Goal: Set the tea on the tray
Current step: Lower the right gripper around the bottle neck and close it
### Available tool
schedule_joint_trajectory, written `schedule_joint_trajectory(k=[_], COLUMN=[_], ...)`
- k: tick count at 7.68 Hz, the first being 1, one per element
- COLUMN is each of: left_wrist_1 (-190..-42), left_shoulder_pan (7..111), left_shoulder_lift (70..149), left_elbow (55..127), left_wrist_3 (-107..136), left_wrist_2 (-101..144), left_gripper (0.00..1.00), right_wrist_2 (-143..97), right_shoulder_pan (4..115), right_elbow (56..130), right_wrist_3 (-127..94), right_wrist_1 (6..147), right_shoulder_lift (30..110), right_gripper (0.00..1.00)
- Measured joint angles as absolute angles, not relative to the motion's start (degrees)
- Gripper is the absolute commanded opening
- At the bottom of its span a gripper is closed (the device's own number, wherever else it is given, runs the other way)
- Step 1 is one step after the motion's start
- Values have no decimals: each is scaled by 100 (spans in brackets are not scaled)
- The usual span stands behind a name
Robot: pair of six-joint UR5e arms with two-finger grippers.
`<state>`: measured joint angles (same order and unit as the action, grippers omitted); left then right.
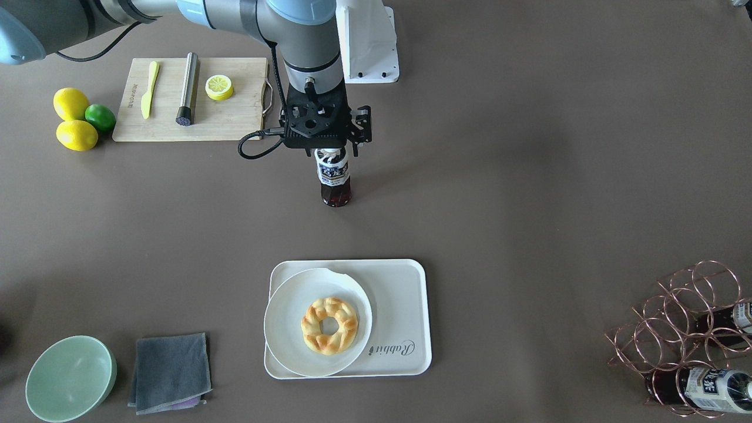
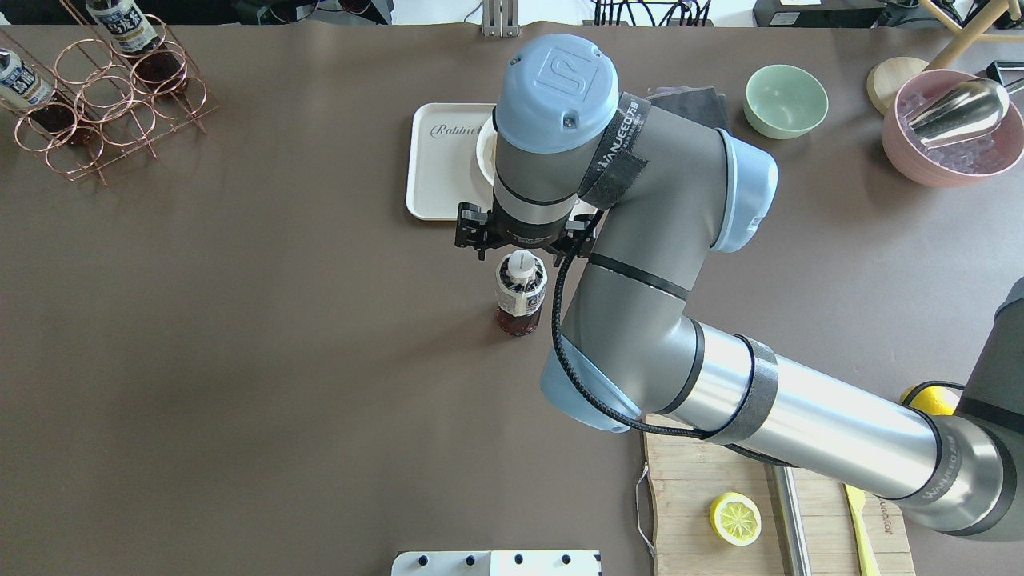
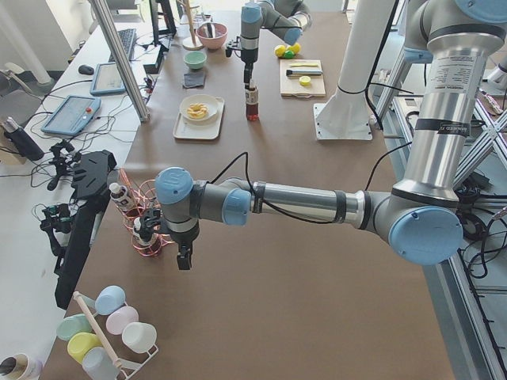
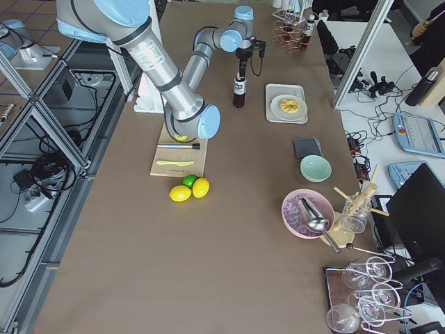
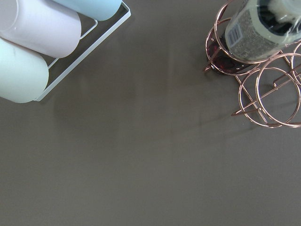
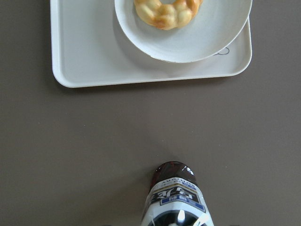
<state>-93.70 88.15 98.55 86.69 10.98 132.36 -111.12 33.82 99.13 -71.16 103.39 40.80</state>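
Open table [image 1: 470, 205] runs from the tea [image 1: 335, 176] to the tray [image 1: 405, 294], where the plate [image 1: 288, 329] with its pastry [image 1: 329, 325] crowds all but the script side.

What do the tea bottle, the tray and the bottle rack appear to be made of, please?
The tea bottle looks like clear plastic: the dark reddish liquid shows through it, under a white cap. The tray seems smooth cream-white plastic or melamine, judging by its moulded rim and rounded corners. The rack is probably metal wire with a shiny copper finish, bent into rings.
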Motion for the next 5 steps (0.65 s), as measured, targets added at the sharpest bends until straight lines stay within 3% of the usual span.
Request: schedule_joint_trajectory(k=[1, 4, 5], left_wrist_1=[-9369, -9369, -9369], left_shoulder_pan=[8815, 8820, 8822], left_shoulder_lift=[9937, 10006, 10005], left_elbow=[8586, 8533, 8533], left_wrist_3=[1094, 1093, 1091], left_wrist_2=[13236, 13236, 13232], left_gripper=[97, 97, 97], right_wrist_2=[-11139, -11149, -11140], right_shoulder_pan=[3402, 3382, 3351], right_elbow=[9993, 10247, 10268], right_wrist_3=[-7123, -7132, -7136], right_wrist_1=[10362, 10704, 10733], right_shoulder_lift=[4082, 4107, 4115], right_gripper=[86, 72, 72])
